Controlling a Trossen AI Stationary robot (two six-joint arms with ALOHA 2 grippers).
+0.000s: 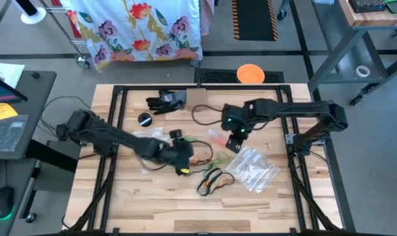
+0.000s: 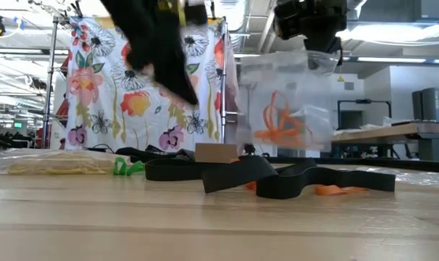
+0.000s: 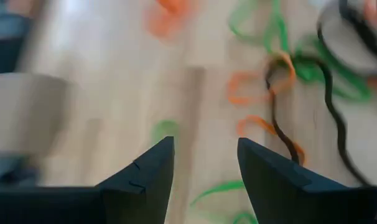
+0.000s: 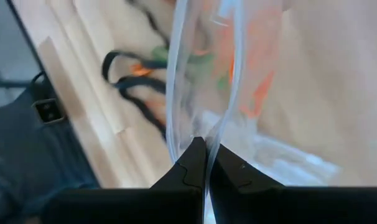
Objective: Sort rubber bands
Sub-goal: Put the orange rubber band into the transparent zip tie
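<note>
Looking level across the table, the low view alone shows dark rubber bands (image 2: 277, 177) standing on edge in long loops across the picture, with orange bits (image 2: 334, 191) beside them. Behind, a clear bag (image 2: 285, 109) holding orange bands hangs upright from the right gripper (image 4: 206, 163), jaws pinched on its top edge. The left wrist view shows the left gripper (image 3: 205, 163), jaws part open and empty, over scattered green and orange loops (image 3: 263, 87) on the wood.

You've got bright, even overhead light, glaring ceiling strips in the low view, the left arm (image 2: 158, 51) smeared by motion, and both wrist views soft beyond the fingers.
</note>
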